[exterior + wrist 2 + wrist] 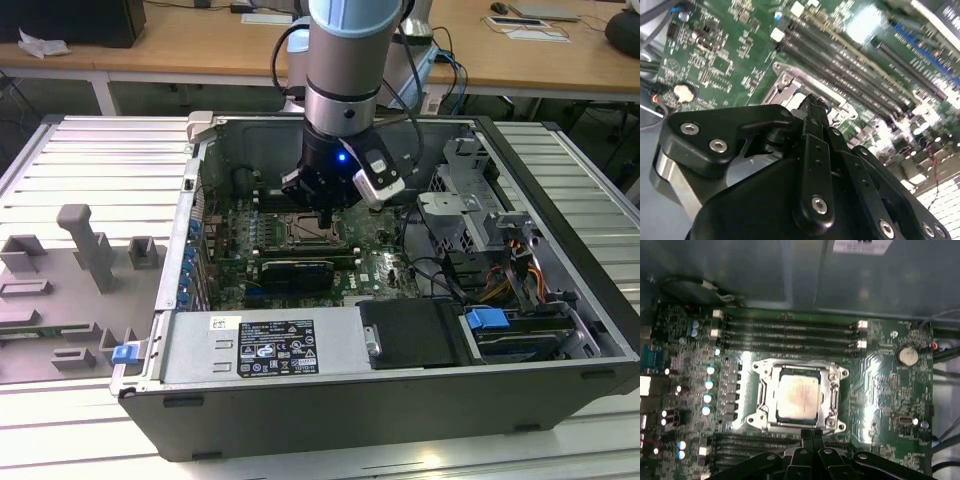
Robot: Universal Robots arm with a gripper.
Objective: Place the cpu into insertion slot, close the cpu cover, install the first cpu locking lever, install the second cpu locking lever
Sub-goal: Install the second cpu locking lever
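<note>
Open computer case (560, 330) on ribbed metal table (90, 160); one square silvery cpu (797, 398) seated in insertion slot (831, 396); gripper (812, 434) jaws pressed together, empty.

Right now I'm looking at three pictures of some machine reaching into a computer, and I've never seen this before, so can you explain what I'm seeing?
The exterior view shows a robot arm reaching down into an open computer case lying on its side. Its gripper hangs just above the green circuit board.

The two wrist views come from cameras riding on the arm. In the first wrist view, the cpu, a pale silvery square chip, already sits in the insertion slot, with the cpu cover lying around it. The gripper's black fingertips, pressed together, hold nothing and point at the slot's edge.
</note>
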